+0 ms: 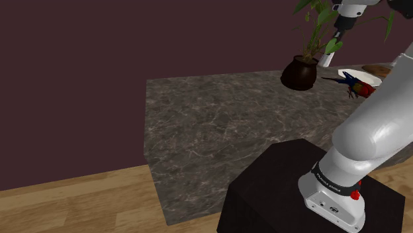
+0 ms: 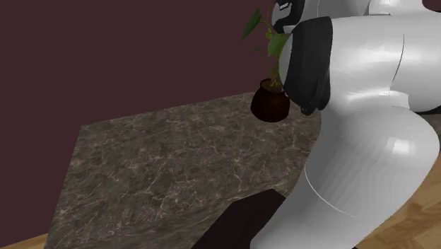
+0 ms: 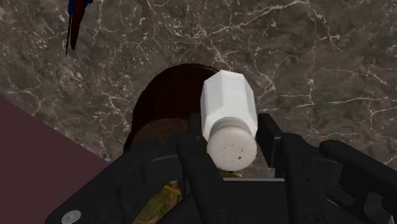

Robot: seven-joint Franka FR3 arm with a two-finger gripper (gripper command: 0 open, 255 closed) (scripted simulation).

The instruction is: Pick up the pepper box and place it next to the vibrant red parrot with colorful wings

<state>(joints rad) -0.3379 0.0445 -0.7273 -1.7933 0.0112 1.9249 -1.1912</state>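
1. The hand (image 3: 230,137) is closed part-way on the pepper box (image 3: 229,102). Its two black fingers (image 3: 191,137) clasp the white box from opposite sides, just below the perforated cap, which faces the wrist camera.
2. The box hangs in the air above the marble worktop (image 1: 218,126). Its body points down, away from the hand, with a slight tilt.
3. Beside the box sits the dark brown pot (image 3: 159,108) of a leafy plant (image 1: 318,26).
4. The red parrot (image 1: 357,87), with blue wings and tail, is at the worktop's far end on the shoulder view's right. It is near the pot and at the near edge of a white plate (image 1: 370,77).
5. The arm (image 1: 377,126) rises from the black stand (image 1: 278,192) at the shoulder view's lower right. It reaches up over the far end of the worktop, with its wrist high among the plant's leaves and the hand pointing downward.
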